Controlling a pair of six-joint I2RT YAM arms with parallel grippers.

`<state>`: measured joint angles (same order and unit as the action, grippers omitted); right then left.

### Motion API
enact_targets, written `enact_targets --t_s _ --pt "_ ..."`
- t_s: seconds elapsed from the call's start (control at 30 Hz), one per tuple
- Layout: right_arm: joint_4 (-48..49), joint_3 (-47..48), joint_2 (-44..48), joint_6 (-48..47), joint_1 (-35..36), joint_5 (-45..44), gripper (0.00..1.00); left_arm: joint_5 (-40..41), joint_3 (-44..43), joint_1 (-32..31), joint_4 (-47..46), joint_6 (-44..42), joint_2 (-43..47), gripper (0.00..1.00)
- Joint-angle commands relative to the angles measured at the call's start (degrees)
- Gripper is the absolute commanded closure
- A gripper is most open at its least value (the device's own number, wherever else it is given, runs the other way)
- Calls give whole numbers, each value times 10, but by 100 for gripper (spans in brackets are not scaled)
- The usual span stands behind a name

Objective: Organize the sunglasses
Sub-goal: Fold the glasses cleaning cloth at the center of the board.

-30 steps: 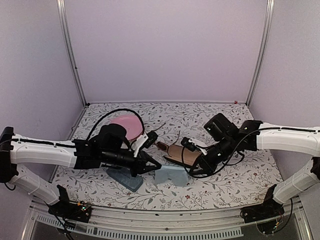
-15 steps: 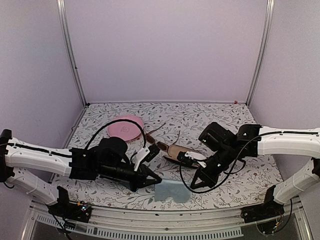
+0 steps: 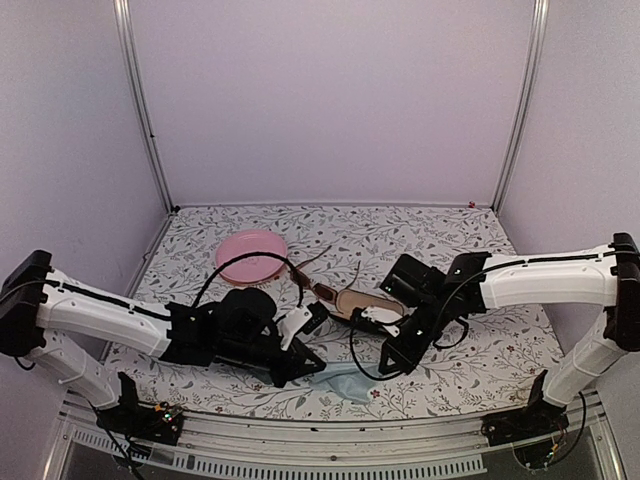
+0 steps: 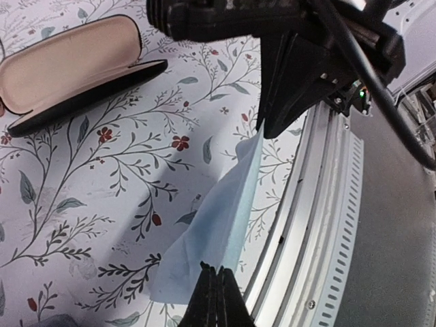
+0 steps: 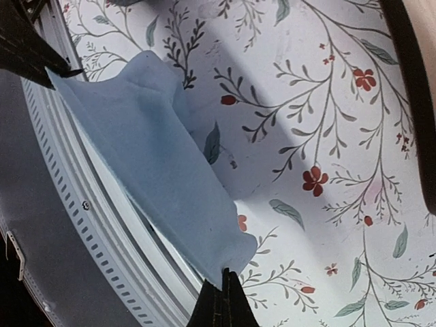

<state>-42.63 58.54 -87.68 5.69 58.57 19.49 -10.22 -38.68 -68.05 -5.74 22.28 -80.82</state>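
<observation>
Sunglasses with a reddish-brown frame, dark lenses and thin arms (image 3: pixel 322 291) lie on the floral-print table (image 3: pixel 470 350). They sit at the left end of the open black hard case with tan lining (image 3: pixel 368 301), touching it or just beside it, and near the round pink dish (image 3: pixel 250 254). The frame front runs roughly left to right, slightly oblique, in line with the case. Both arms are unfolded and point toward the back wall.

Neither robot arm handles the glasses. The left gripper (image 4: pixel 216 276) and the right gripper (image 5: pixel 222 279) are each pinched tight on an opposite corner of a pale blue cleaning cloth (image 4: pixel 211 225). The cloth spans between them at the near edge of the table, beside the metal rail (image 4: pixel 306 225). Gripping two corners keeps the cloth spread and taut, probably so that it can be folded or laid down neatly before the glasses go into the case.
</observation>
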Motion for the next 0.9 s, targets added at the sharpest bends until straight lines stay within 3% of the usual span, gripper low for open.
enact_targets --t_s 0.0,0.87 --pt "10 15 -18 10 -28 -34 100 13 -5 22 -33 -9 -31 100" --pt "28 101 -152 -50 -104 -124 100 -48 -48 131 -98 -50 -150 100"
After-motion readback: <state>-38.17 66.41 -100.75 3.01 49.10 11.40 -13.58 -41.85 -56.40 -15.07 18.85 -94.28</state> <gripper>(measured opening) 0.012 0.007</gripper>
